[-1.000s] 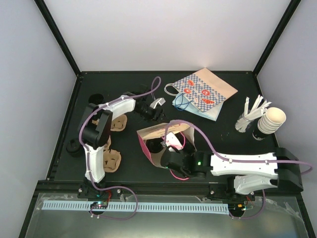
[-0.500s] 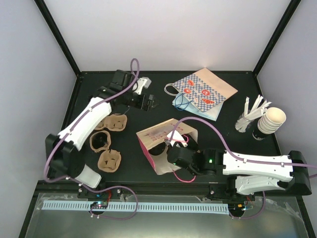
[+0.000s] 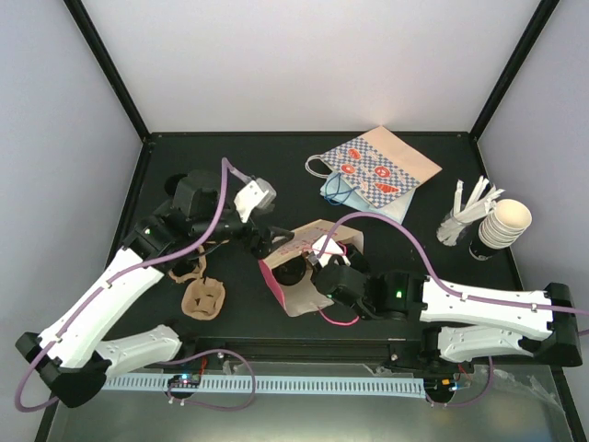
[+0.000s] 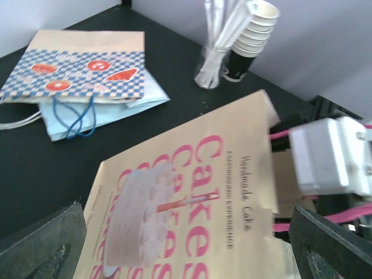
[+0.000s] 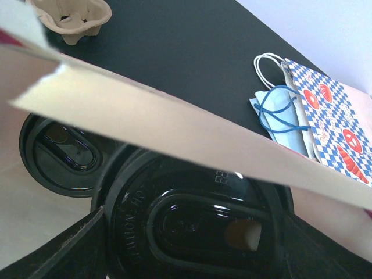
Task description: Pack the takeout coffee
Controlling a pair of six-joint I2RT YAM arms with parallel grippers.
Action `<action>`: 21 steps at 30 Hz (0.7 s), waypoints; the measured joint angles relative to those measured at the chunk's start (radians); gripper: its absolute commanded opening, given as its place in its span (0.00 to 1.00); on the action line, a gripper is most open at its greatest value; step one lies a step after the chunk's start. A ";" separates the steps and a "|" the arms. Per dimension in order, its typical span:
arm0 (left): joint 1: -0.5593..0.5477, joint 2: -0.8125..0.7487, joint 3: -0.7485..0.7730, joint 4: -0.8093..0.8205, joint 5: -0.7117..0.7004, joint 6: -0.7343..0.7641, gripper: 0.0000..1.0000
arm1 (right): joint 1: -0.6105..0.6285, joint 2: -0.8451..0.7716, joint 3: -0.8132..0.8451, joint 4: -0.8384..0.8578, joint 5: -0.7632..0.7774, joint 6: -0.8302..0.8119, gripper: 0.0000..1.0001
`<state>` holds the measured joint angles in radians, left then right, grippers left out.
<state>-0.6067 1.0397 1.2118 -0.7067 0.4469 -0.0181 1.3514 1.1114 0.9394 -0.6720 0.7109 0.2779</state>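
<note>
The pink bag with "Cakes" print lies on its side, mouth toward the front. My right gripper reaches into that mouth. It is shut on the takeout coffee, whose black lid fills the span between the fingers. The cup's sides are hidden. A second black-lidded cup lies further inside the bag, beyond the bag's upper edge. My left gripper hovers open just above the bag's printed face, left gripper holding nothing.
A blue checkered bag lies flat at the back. A stack of cream cups and a clear cup of stirrers stand at the right edge. Cardboard cup carriers lie at the left, partly under my left arm.
My left arm rose higher above the table and its jaws opened wide. The right gripper stayed shut on the cup in the bag's mouth.
</note>
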 measured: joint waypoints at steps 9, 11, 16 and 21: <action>-0.160 0.057 0.024 -0.039 -0.084 0.090 0.87 | -0.009 -0.006 0.003 0.002 -0.014 -0.010 0.43; -0.202 0.095 0.040 -0.059 -0.104 0.107 0.86 | -0.015 -0.006 0.006 0.000 -0.016 -0.007 0.43; -0.248 0.131 0.047 -0.092 -0.134 0.131 0.87 | -0.046 -0.008 0.013 -0.003 -0.030 0.004 0.43; -0.252 0.079 0.045 -0.086 -0.140 0.133 0.91 | -0.067 -0.008 0.024 -0.003 -0.045 0.013 0.42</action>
<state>-0.8589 1.1183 1.2564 -0.7925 0.3065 0.1146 1.2842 1.1038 0.9638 -0.6750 0.6662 0.2913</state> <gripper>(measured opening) 0.900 0.713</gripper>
